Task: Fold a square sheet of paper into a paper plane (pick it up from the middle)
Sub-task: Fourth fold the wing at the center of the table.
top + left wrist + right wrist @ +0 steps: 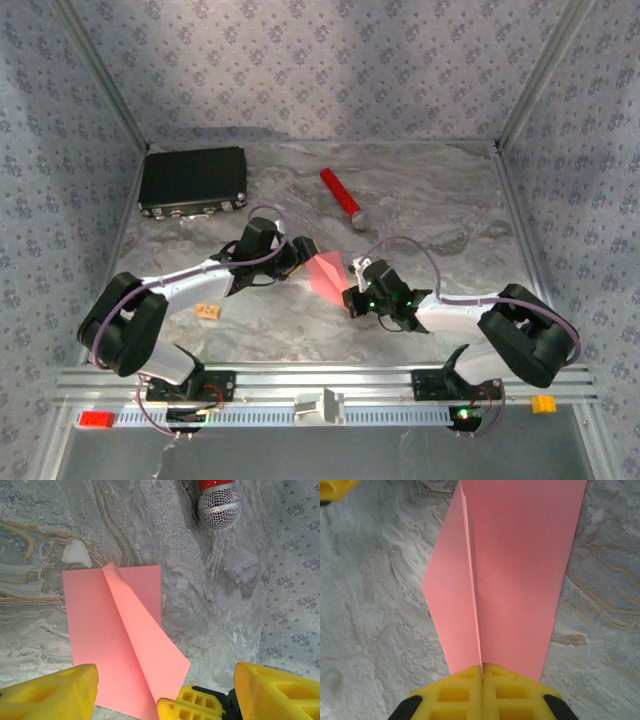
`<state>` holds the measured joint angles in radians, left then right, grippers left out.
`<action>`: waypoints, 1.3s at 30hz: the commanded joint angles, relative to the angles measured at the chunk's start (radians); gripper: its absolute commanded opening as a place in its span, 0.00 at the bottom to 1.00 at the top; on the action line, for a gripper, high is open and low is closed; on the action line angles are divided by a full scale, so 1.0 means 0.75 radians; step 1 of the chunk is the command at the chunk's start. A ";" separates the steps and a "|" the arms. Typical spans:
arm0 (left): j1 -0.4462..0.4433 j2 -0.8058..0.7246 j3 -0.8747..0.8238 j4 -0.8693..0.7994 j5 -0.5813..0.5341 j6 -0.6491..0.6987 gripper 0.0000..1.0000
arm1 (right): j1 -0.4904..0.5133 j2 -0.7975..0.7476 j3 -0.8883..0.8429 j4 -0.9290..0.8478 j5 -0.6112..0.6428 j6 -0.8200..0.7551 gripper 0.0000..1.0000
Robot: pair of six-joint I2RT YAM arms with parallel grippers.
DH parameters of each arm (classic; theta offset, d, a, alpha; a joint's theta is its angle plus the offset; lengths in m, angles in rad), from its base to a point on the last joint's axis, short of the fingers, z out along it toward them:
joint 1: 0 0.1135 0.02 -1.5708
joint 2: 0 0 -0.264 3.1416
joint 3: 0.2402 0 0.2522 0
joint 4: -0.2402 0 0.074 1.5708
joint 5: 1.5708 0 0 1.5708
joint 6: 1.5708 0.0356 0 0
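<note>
The square sheet of paper [326, 274] is pink-red and lies mid-table, creased, with one long flap folded over it [145, 645]. My right gripper [353, 297] is shut on the raised crease at the sheet's near edge [482, 669], fingers pressed together with the paper [520, 570] running away from them. My left gripper [300, 254] stands open at the sheet's opposite side. Its yellow fingers [50, 692] straddle the paper's edge without touching it, and its fingertips' midpoint [166, 674] is over the flap. The paper plane is this folded sheet.
A black rectangular case [193, 181] sits at the back left. A red cylinder with a grey mesh tip [342, 199] lies behind the paper [218, 505]. A small tan block [207, 312] rests near the left arm. Patterned walls and metal rails enclose the table.
</note>
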<state>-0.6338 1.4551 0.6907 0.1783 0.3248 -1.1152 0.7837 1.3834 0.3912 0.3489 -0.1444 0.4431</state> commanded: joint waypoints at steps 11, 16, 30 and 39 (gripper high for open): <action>-0.003 0.072 -0.012 0.055 0.049 0.004 0.69 | -0.141 0.111 -0.027 0.210 -0.387 0.237 0.06; -0.012 0.106 -0.005 0.092 0.071 -0.006 0.65 | -0.164 0.130 -0.051 0.267 -0.423 0.305 0.06; -0.049 0.200 0.049 0.158 0.127 -0.002 0.33 | -0.201 0.269 -0.162 0.562 -0.477 0.486 0.05; -0.070 0.324 0.134 0.148 0.156 0.008 0.17 | -0.213 0.313 -0.198 0.673 -0.487 0.551 0.05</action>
<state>-0.6773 1.6711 0.7609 0.2897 0.4271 -1.1225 0.6304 1.5955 0.2600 0.8295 -0.4973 0.8268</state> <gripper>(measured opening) 0.183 0.052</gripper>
